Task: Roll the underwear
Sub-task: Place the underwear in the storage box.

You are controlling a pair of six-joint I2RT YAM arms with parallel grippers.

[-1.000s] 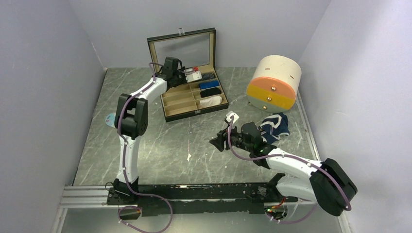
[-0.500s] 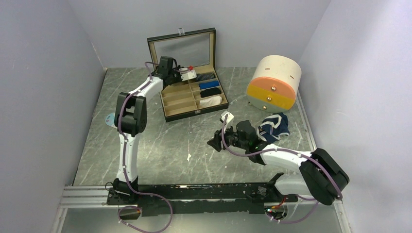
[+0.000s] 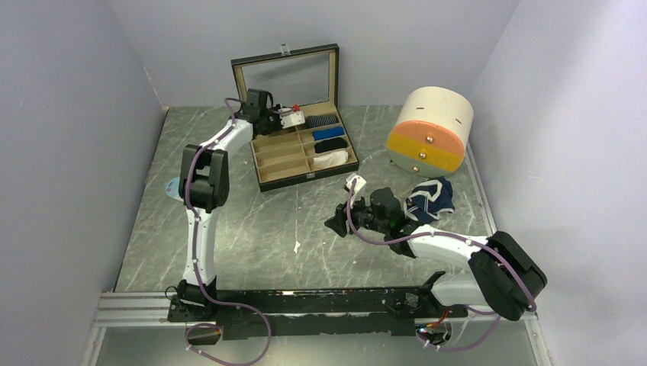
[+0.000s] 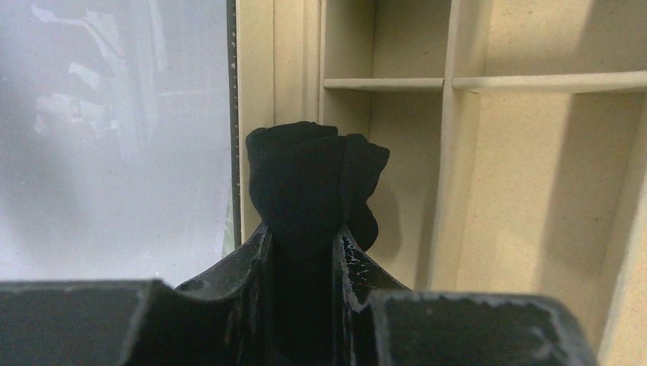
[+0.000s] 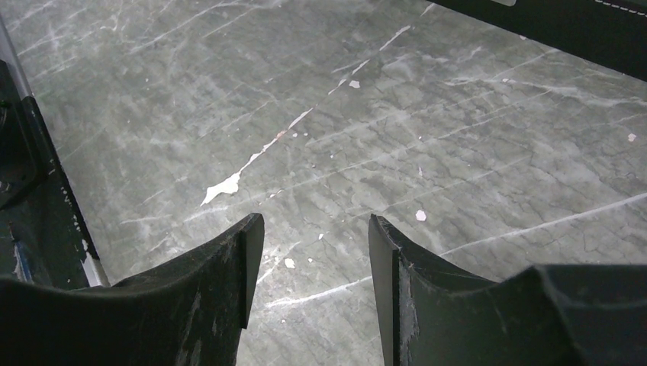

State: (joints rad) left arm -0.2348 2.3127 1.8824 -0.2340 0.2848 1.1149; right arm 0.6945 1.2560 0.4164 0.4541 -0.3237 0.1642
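My left gripper [image 4: 303, 232] is shut on the rolled black underwear [image 4: 305, 175] and holds it over a back-left compartment of the wooden box [image 4: 488, 191], beside the lid glass. In the top view this gripper [image 3: 268, 123] is over the box's far left corner and hides the roll. The navy underwear with white trim [image 3: 429, 200] lies crumpled on the table at the right. My right gripper [image 3: 336, 223] is open and empty, low over bare table [image 5: 320, 152], to the left of the navy garment.
The open box [image 3: 284, 162] holds grey striped, blue, black and white bundles in its right column [image 3: 329, 145]; its left compartments look bare. A round cream drawer unit with orange and yellow fronts [image 3: 429, 130] stands at the back right. Grey walls close three sides.
My left gripper has drawn a little left and back over the box with the black roll. My right gripper has shifted slightly left and stayed open.
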